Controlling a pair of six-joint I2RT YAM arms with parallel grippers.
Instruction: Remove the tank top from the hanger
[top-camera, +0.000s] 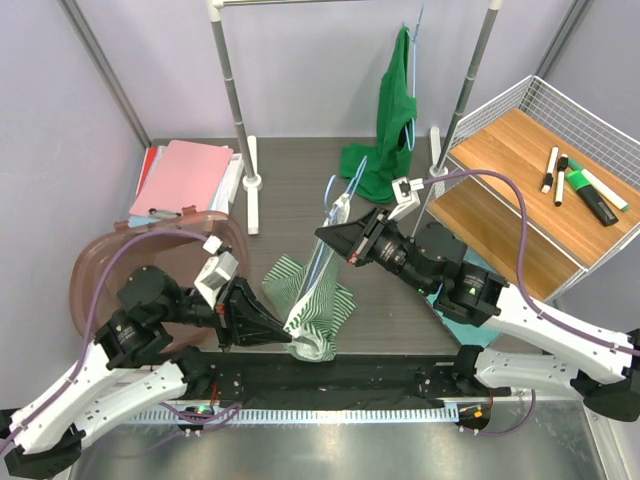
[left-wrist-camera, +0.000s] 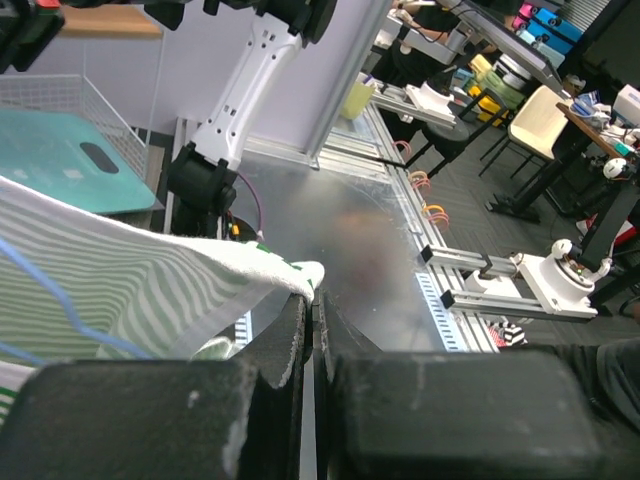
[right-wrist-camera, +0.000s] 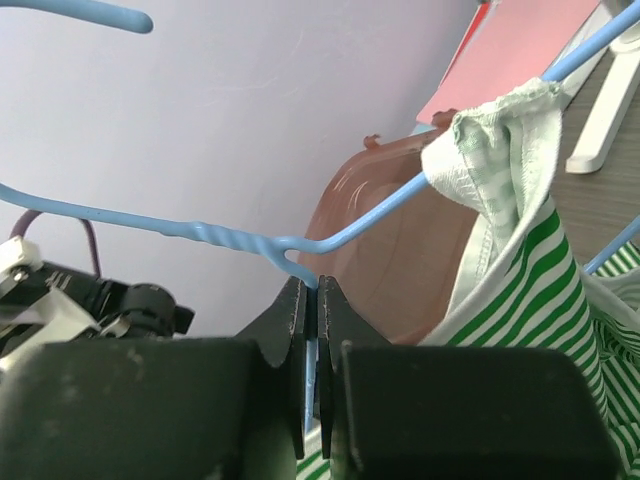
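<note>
A green-and-white striped tank top (top-camera: 315, 300) hangs from a light blue wire hanger (top-camera: 332, 205) at the table's middle. My right gripper (top-camera: 325, 235) is shut on the hanger just below its twisted neck (right-wrist-camera: 318, 290); one white-edged strap (right-wrist-camera: 480, 150) is hooked over the hanger's arm. My left gripper (top-camera: 300, 343) is shut on the tank top's white hem (left-wrist-camera: 290, 272), pinching it at the fingertips low and in front. The striped cloth (left-wrist-camera: 110, 290) stretches away to the left in the left wrist view.
A dark green garment (top-camera: 392, 120) hangs on another hanger from the clothes rack (top-camera: 232, 100) at the back. A brown plastic tub (top-camera: 120, 265) sits at left, pink folders (top-camera: 182, 178) behind it. A wire shelf (top-camera: 540, 170) with markers stands at right.
</note>
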